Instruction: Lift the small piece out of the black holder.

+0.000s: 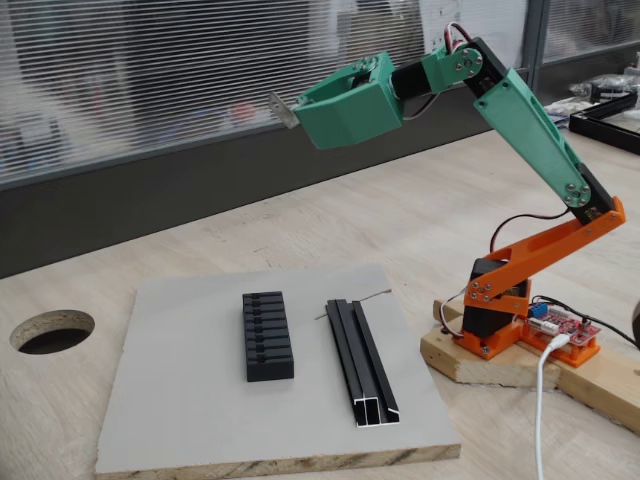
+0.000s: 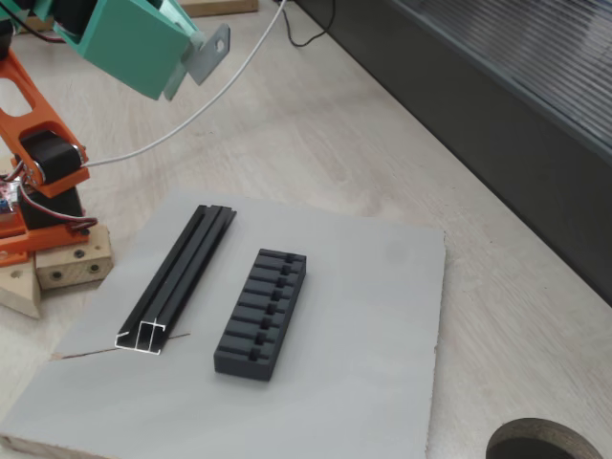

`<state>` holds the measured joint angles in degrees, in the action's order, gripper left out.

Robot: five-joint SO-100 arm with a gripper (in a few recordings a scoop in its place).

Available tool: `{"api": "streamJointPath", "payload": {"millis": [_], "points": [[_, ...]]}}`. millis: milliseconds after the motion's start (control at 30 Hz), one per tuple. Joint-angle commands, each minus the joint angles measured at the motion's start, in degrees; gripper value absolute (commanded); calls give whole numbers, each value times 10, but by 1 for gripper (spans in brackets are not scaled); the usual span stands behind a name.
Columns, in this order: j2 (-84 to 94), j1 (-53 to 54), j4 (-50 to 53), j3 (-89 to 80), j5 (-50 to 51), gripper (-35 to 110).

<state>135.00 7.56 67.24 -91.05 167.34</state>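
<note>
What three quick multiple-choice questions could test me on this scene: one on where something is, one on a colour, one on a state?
1. Where is the small piece?
A. In a slot of the holder
B. At the end effector's tip, up in the air
C. Flat on the grey board

2. What colour is the arm's base section?
A. Orange
B. Blue
C. White

3. How does the black holder lie?
A. Tipped on its side
B. Stacked on the rail
C. Flat on the grey board, slots up

Answers: B, the grey tab sticks out of the green end effector high above the board; A, the lower links are orange; C, it lies flat beside the black rail.
</note>
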Motion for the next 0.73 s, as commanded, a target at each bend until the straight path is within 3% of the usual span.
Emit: {"api": "streamJointPath", "payload": {"millis": [0, 700], "points": [[46, 4, -2, 18, 2, 5], [46, 11, -1, 17, 2, 5]]}}
